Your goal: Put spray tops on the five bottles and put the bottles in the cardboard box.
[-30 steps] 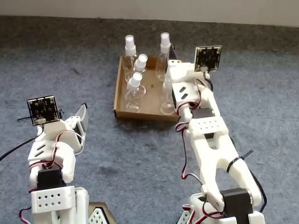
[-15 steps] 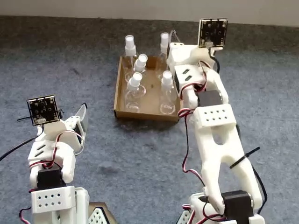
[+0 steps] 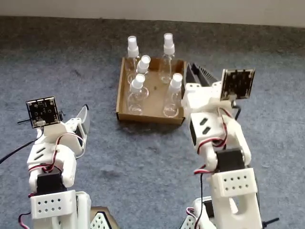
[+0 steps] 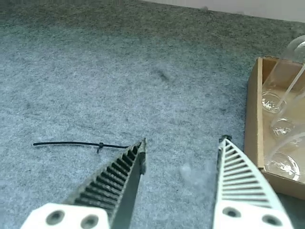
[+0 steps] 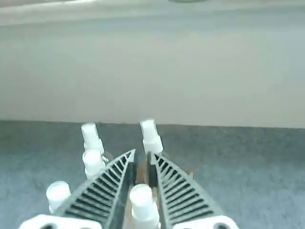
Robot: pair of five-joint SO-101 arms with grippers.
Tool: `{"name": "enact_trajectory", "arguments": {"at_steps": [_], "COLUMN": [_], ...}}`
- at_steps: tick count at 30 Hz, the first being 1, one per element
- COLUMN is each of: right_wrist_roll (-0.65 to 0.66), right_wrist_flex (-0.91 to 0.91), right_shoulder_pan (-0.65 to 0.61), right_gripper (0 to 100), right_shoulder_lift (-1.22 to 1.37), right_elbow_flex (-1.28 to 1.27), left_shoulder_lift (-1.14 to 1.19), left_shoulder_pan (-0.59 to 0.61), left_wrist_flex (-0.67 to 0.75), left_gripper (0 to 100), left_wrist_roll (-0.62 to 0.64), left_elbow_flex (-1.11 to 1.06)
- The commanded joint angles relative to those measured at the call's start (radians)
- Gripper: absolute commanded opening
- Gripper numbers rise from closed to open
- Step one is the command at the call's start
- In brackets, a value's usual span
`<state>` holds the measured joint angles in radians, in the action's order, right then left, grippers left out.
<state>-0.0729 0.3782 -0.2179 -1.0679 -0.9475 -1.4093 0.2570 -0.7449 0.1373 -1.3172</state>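
Grey carpet (image 3: pixel 143 157) covers the whole table and runs back to a pale wall (image 3: pixel 143 7) at the far edge. A thin black cable tie (image 4: pixel 71 143) lies on the carpet close to a fingertip of the left gripper (image 4: pixel 183 141). That gripper hovers low over the carpet, left of the box (image 3: pixel 120 95) and nearer than it, with its jaws spread wide and grasping nothing.

The box sits at the far middle. All five bottles (image 3: pixel 138 90) stand upright in it, three on the left side and two on the right, each with a white spray top (image 3: pixel 132 42). The right gripper (image 3: pixel 199 74) is raised just right of the box's far right corner, its jaws a little apart and empty. Through the gap its wrist view shows the near right bottle (image 5: pixel 143 200).

A second ago the right arm (image 3: pixel 214 143) stretched over the box's right side, with its gripper at the far right bottle. Half a second ago it had lifted toward the far edge. Now it has drawn back nearer and to the right, off the box, and the bottle has stayed standing. The left arm (image 3: pixel 50 157) has not moved.
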Motion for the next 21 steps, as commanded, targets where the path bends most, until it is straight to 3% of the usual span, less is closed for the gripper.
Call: {"name": "enact_trajectory", "arguments": {"at_steps": [1,7,9,14,19,21], "right_wrist_roll": [0.009,0.009,0.009,0.008,0.009,0.009], "right_wrist_flex": [0.004,0.016,0.096,0.228,0.231,0.229], "right_shoulder_pan": [0.015,0.041,0.041,0.041,0.041,0.041], "right_gripper": [0.5,0.5,0.5,0.5,0.5,0.5], "right_shoulder_lift": [-0.249,-0.682,-0.785,-0.743,-0.774,-0.771], "right_elbow_flex": [-0.183,-0.503,-0.59,-0.645,-0.742,-0.802], "left_shoulder_lift": [-0.016,-0.016,-0.016,-0.124,-0.441,-0.429], "left_shoulder_pan": [-0.016,-0.015,-0.015,-0.015,-0.016,-0.016], "left_wrist_flex": [-0.103,-0.218,-0.221,-0.221,-0.235,-0.232], "left_gripper": [22,22,22,22,22,22], "left_wrist_roll": [-0.002,-0.003,-0.006,-0.126,-0.126,-0.127], "left_elbow_flex": [0.108,0.125,0.122,0.07,-0.113,-0.163]}}
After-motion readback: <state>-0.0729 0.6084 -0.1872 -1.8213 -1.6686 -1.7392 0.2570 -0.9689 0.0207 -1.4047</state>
